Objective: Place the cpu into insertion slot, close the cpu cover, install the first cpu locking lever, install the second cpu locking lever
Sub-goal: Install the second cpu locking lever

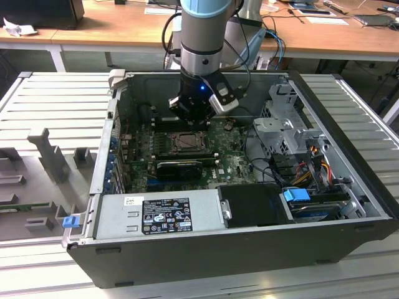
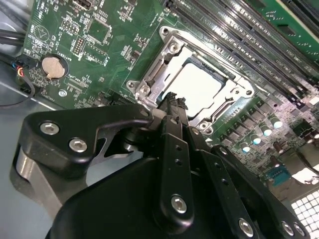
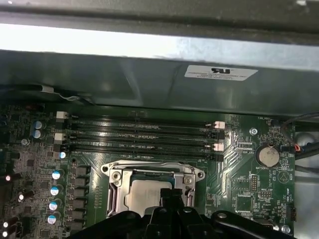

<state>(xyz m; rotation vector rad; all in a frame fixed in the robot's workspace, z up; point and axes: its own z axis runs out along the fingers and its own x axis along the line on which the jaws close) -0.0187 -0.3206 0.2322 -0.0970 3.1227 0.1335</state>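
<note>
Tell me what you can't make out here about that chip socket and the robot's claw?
- Near edge of the cpu and cpu cover: hidden behind the gripper in both wrist views.
- Locking levers: whether latched is too fine to tell in any view.
- Insertion slot in the exterior view: too small to tell chip from frame.
- Gripper tips: they seem closed, but contact with the socket is unclear.

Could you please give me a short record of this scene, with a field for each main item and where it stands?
gripper: low over the socket's edge, inside the open computer case
cpu: pale square chip seated in the insertion slot
cpu cover: silvery frame lying around the chip
memory slots: long dark rows beside the socket
coin battery: round, on the green board
</note>
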